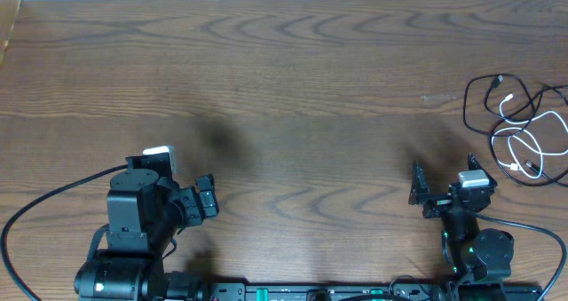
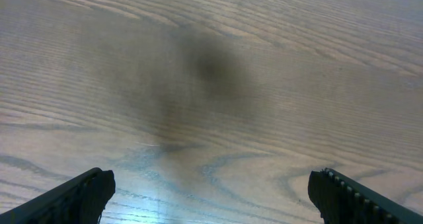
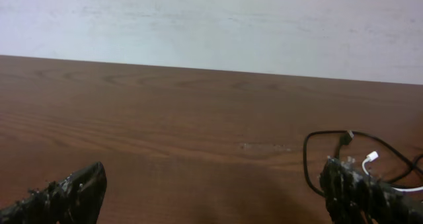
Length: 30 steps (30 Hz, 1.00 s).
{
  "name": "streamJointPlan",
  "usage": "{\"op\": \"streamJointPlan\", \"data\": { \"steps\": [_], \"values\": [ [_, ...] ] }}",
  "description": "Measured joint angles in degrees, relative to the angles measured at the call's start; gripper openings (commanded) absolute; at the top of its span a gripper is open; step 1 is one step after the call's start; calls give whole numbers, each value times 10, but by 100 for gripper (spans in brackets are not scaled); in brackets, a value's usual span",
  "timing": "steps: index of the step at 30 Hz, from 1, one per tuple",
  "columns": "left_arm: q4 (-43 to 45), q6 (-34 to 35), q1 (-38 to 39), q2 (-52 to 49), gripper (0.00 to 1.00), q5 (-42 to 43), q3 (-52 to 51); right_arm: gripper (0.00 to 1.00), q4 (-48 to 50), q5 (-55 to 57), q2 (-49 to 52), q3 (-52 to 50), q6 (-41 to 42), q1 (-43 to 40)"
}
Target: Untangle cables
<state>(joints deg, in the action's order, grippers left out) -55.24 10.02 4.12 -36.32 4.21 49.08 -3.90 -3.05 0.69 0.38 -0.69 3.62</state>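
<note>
Desk (image 1: 284, 70): brown wood grain, bare over its left and middle stretches; its far edge ran along the top of the overhead view, and a left edge showed at the upper left corner.
Cables (image 1: 522, 134): a loose heap of black and white loops lay at the desk's right side, running out past the right border of the overhead view.
White cable (image 3: 371, 156): its small plug end lay inside the heap, beside a black loop (image 3: 306, 151).
Left pincer (image 1: 207, 199): jaws spread wide, holding nothing, over bare wood at the near left, well apart from the cables.
Right pincer (image 1: 444, 178): jaws spread wide, holding nothing, at the near right; the heap lay ahead and to its right, untouched.
Open room: broad bare wood between the two arms and out to the far edge, with a pale wall (image 3: 211, 19) behind it.
</note>
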Motion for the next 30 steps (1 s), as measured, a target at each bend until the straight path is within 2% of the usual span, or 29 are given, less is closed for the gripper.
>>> {"op": "streamJointPlan", "data": {
  "steps": [30],
  "values": [
    [0, 0, 0, 0, 99, 0, 0, 99, -2, 16, 0, 0, 0, 0]
  ]
}}
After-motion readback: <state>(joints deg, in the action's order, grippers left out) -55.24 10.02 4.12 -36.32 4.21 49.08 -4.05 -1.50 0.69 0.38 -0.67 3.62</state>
